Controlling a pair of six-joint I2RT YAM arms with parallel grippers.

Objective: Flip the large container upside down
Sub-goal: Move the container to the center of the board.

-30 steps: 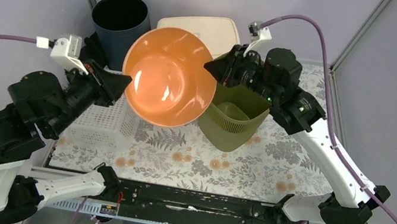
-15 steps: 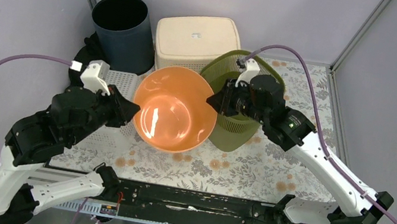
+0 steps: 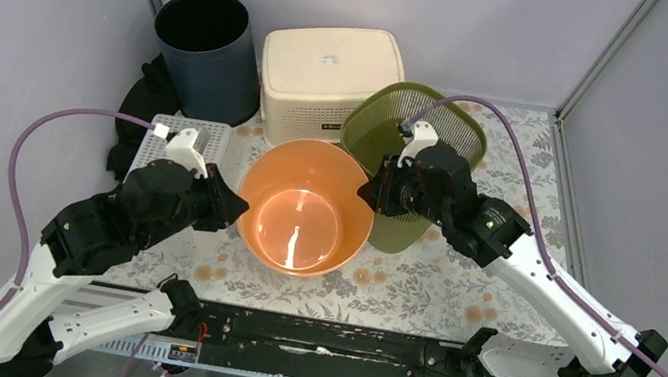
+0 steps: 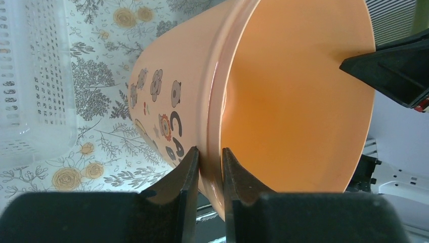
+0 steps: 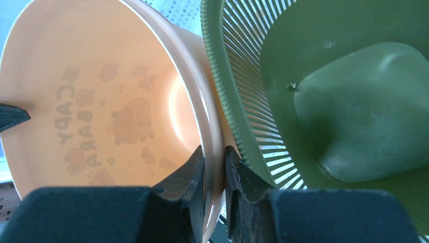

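Orange bucket [image 3: 305,206] is held mouth-up over mid surface [image 3: 456,289], just beside the green basket [image 3: 451,126]. 2 claws clamp opposite rim points: left claw [image 4: 208,154] on its left wall, right claw [image 5: 215,152] on the basket side. Flip axis likely runs claw to claw, both arms equally near.

Orange container [image 5: 101,76] wall: "CAPY BARA" lettering; beige box [image 3: 329,66] label illegible.

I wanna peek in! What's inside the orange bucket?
Nothing. The orange bucket shows only its bare, shiny bottom. The bit of table under it is hidden.
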